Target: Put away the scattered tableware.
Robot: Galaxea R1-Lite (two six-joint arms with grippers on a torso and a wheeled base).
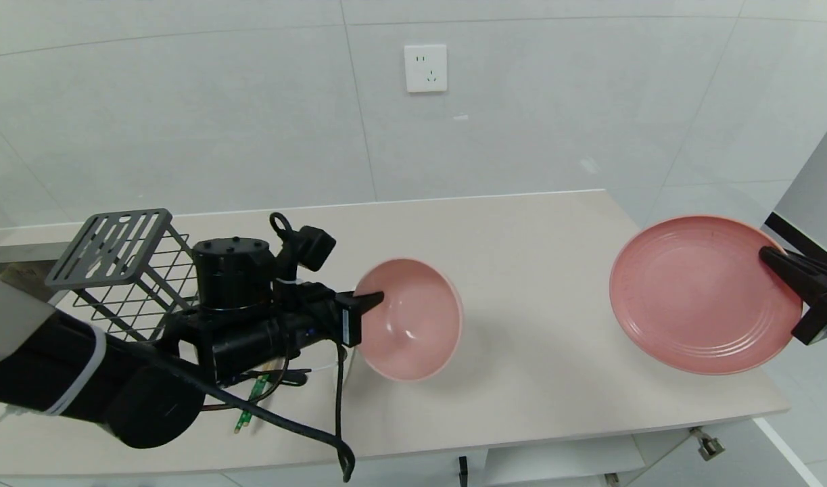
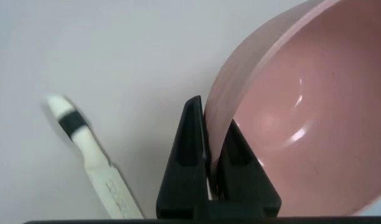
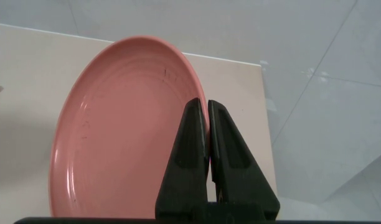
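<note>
The left arm [image 1: 149, 399] hides part of the wire rack [image 1: 109, 247].

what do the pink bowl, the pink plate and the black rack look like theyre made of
Bowl: likely plastic or melamine, semi-gloss; soft white highlights inside and a thin, even rim.
Plate: probably the same material, a little more matte; moulded concentric ridges and a few dark scuffs.
Rack: looks like black-coated metal; a thin wire grid under a flat slotted top.

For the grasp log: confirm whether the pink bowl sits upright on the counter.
No, the pink bowl is tipped on its side, its rim pinched by the left tool.
</note>
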